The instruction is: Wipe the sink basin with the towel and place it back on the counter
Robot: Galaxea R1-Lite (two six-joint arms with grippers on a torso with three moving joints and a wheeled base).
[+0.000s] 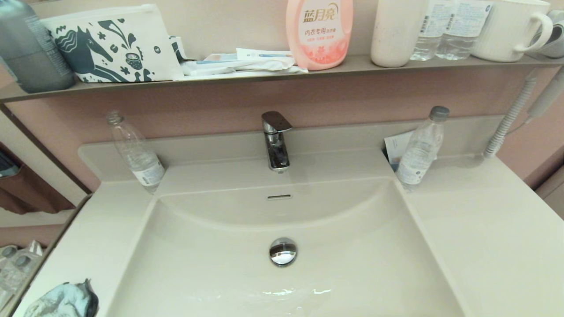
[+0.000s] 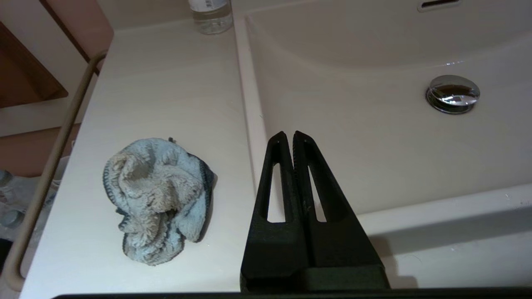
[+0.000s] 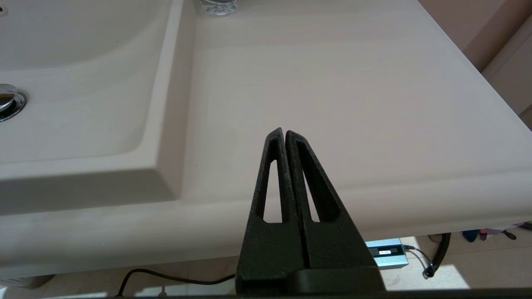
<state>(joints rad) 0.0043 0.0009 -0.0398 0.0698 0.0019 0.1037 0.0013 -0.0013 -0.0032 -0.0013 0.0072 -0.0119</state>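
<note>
The crumpled grey-white and teal towel lies on the counter left of the sink basin, apart from its rim; the head view shows the towel at the bottom left corner. The basin has a chrome drain plug and an overflow slot. My left gripper is shut and empty, hovering over the basin's left rim, to the right of the towel. My right gripper is shut and empty above the right-hand counter. Neither gripper appears in the head view.
A chrome faucet stands behind the basin. Two clear bottles stand at the counter's back corners. The shelf above carries a horse-print pouch, a pink bottle and cups. A rail runs along the left counter edge.
</note>
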